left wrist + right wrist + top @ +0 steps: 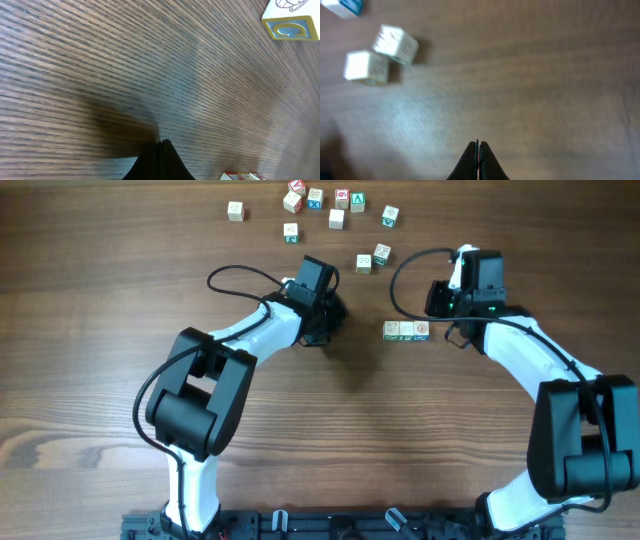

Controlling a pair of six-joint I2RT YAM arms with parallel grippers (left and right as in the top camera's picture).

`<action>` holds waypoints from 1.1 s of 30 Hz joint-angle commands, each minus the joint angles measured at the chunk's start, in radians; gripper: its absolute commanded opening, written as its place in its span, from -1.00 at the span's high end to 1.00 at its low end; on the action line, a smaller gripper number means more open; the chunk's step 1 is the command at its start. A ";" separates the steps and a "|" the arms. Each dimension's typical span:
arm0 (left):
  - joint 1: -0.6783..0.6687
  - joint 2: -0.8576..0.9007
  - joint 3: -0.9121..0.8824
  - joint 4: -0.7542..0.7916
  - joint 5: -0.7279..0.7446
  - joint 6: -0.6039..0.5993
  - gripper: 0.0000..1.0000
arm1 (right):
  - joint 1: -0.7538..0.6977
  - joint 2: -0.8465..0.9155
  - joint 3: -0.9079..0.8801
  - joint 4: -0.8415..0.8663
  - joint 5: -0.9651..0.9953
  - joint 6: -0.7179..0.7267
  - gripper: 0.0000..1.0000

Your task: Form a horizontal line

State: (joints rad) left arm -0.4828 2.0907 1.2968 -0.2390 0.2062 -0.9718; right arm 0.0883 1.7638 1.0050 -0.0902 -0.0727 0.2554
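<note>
Three pale wooden cubes touch side to side as a short horizontal line point(407, 330) on the brown table, between my two arms. My left gripper point(324, 322) hangs to the left of the row, a few cube widths away. In its wrist view the black fingers point(161, 143) are pressed together over bare wood. My right gripper point(452, 298) stands just right of and slightly behind the row's right end. Its fingertips point(478, 143) are also closed with nothing between them. The row does not show in the right wrist view.
Several loose letter cubes lie scattered along the far edge point(315, 200), and two more point(373, 258) sit just behind the row. These two pale cubes point(380, 55) show upper left in the right wrist view. One yellow-framed cube point(290, 22) shows top right in the left wrist view.
</note>
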 commanded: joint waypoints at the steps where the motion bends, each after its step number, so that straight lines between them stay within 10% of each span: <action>1: -0.006 0.032 -0.023 0.003 -0.028 -0.006 0.92 | 0.002 0.016 0.040 0.015 -0.041 -0.017 0.91; 33: -0.006 0.032 -0.023 0.008 -0.028 -0.010 0.92 | 0.027 0.174 0.227 -0.330 -0.139 -0.041 0.91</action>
State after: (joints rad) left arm -0.4835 2.0930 1.2949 -0.2276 0.2062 -0.9722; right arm 0.1127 1.9247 1.2133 -0.3996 -0.1852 0.2287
